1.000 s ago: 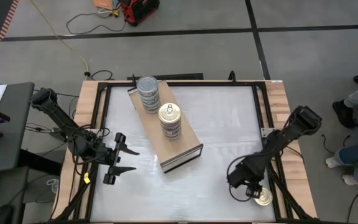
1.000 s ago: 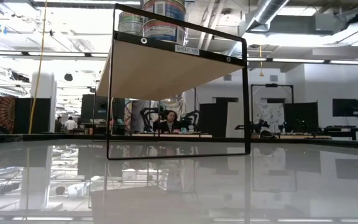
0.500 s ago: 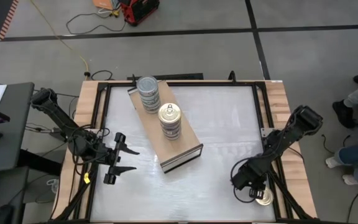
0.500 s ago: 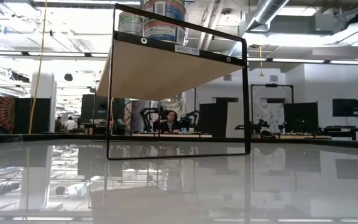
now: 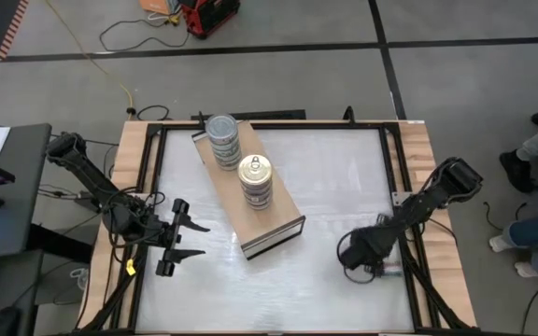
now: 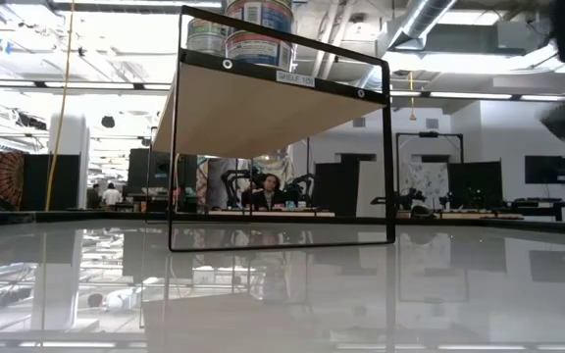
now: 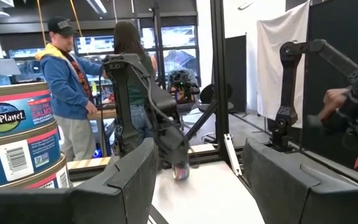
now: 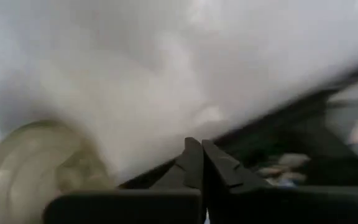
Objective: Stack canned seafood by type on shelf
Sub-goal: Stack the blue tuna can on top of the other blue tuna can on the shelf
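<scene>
The shelf (image 5: 250, 201) is a light-wood board lying aslant on the white table; the low view shows it from below (image 6: 263, 108). Two stacks of tins stand on it: a silver-topped stack (image 5: 222, 140) and a gold pull-tab stack (image 5: 255, 180). My left gripper (image 5: 183, 239) is open and empty at the table's left, near the shelf's dark-edged end. My right gripper (image 5: 348, 254) is shut low over the table's near right part. A blurred tin (image 8: 30, 168) shows beside its fingers; the same tin also shows in the left wrist view (image 7: 180, 172). My right gripper has its fingers (image 8: 219, 168) shut together, pointing down at the table. The tin (image 8: 30, 168) lies to one side of them. I cannot tell whether the fingers touch it.
The wooden frame (image 5: 432, 187) and dark rails run around the white table. People stand in the room beyond the table (image 7: 67, 81), and feet show off the table's right (image 5: 530, 149). Bare white surface lies between the shelf and my right gripper.
My right gripper has gone from the table's near right corner toward the left and far edges. The gold-topped tin that stood on the white table at that corner no longer shows there. My right arm now shows blurred at the low view's upper right.
</scene>
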Controlling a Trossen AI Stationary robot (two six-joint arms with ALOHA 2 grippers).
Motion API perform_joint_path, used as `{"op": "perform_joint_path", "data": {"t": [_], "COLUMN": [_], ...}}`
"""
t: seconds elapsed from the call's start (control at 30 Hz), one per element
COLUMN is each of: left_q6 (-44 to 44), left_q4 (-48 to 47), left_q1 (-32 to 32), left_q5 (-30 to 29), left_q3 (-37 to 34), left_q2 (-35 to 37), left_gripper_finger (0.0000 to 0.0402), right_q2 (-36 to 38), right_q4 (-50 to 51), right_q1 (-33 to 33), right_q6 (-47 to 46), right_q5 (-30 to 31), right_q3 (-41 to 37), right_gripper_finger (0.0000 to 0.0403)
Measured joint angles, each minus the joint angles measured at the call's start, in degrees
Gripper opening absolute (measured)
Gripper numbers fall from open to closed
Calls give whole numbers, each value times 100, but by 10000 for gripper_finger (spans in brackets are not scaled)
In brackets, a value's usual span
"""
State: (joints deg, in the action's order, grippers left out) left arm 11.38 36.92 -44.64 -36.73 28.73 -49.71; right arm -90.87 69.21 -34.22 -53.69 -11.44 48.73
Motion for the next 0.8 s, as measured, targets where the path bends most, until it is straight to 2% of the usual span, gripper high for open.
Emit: {"op": "perform_joint_path", "data": {"t": [0.13,0.23,0.4,0.5,0.57,0.6,0.67,0.8], "left_q6": [0,0,2,-43,-98,-114,-118,-122], "left_q4": [-8,-25,-163,-275,-369,-405,-442,-447], "left_q1": [0,0,0,2,0,0,0,0], "left_q5": [-31,-28,-26,-22,-20,-15,-4,18], "left_q3": [0,0,0,0,0,0,0,0], "left_q2": [0,0,0,0,0,0,0,0], "left_gripper_finger": [224,224,224,224,224,224,224,224], "right_q2": [52,180,381,377,240,149,7,-245], "right_q4": [1475,2095,1310,663,654,725,832,1000], "right_q1": [249,346,148,-151,-349,-436,-633,-1059], "right_q6": [118,125,-21,-70,-118,-232,-350,-198], "right_q5": [975,1157,1032,1008,1007,1004,945,764], "right_q3": [800,1641,2492,2514,2511,2508,2499,2503], "right_gripper_finger": [53,100,220,310,366,382,386,354]}}
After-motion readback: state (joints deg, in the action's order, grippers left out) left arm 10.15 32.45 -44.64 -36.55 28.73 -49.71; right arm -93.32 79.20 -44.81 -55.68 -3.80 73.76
